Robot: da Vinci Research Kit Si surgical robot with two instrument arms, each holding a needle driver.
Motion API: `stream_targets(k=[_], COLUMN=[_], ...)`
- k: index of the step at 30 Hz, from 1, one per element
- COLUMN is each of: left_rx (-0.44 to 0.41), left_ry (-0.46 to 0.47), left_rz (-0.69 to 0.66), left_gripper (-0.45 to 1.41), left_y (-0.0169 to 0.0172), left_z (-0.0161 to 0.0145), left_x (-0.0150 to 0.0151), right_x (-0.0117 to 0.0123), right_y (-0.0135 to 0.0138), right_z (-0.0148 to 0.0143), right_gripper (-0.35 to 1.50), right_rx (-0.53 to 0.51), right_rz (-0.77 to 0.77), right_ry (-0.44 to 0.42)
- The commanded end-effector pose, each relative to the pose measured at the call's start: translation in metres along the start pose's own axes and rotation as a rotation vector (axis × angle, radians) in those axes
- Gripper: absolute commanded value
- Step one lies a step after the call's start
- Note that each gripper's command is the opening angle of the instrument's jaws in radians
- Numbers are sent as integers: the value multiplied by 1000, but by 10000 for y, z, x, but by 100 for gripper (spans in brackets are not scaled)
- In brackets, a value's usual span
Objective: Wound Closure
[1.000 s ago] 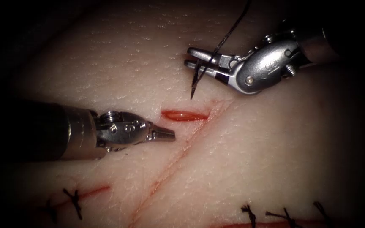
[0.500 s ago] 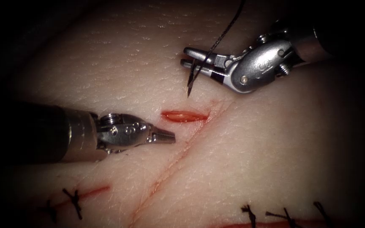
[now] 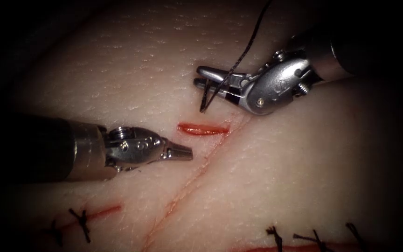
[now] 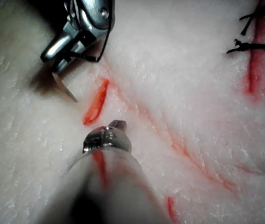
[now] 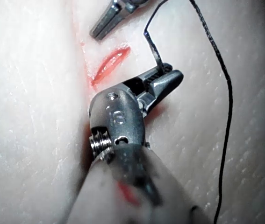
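We've got the needle [image 3: 205, 99] clamped in the right tool [image 3: 211, 78], jaws closed on it near its thread end, tip pointing down at the tissue [image 3: 304, 177], its long axis roughly upright. It's just off the surface, not in it, on the far side of the short cut [image 3: 203, 129]. The thread [image 3: 250, 42] trails up and away. Left tool [image 3: 180, 152] sits left of the cut, jaws together, holding nothing

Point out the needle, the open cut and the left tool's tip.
needle [image 3: 204, 103], endoscope view: lower shaft near its point, above the tissue.
open cut [image 3: 203, 129], endoscope view: middle of the red slit.
left tool [image 3: 183, 152], endoscope view: jaw tip, empty.
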Motion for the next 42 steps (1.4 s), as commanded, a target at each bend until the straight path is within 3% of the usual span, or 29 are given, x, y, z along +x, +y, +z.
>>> stream_targets(k=[1,9,16,21,31,42], left_rx=[-1,-3,-1,-2,0,1], left_ry=[3,7,7,7,6,6], left_rz=[-1,-2,-3,-3,-4,-4], left_gripper=[-11,-11,-13,-15,-16,-18], left_y=[0,-1,0,0,0,0], left_z=[8,7,7,7,9,10], left_x=[0,1,1,1,2,2], right_x=[0,-2,-5,-16,-17,-20], right_y=[-15,-29,-31,-53,-50,-68], right_z=[5,-10,-8,-7,-7,-5], right_gripper=[-35,-35,-35,-35,-35,-35], right_rx=[-2,-4,-12,4,10,63], right_rz=[-9,-61,-5,48,109,182], right_ry=[2,-13,-22,-30,-42,-30])
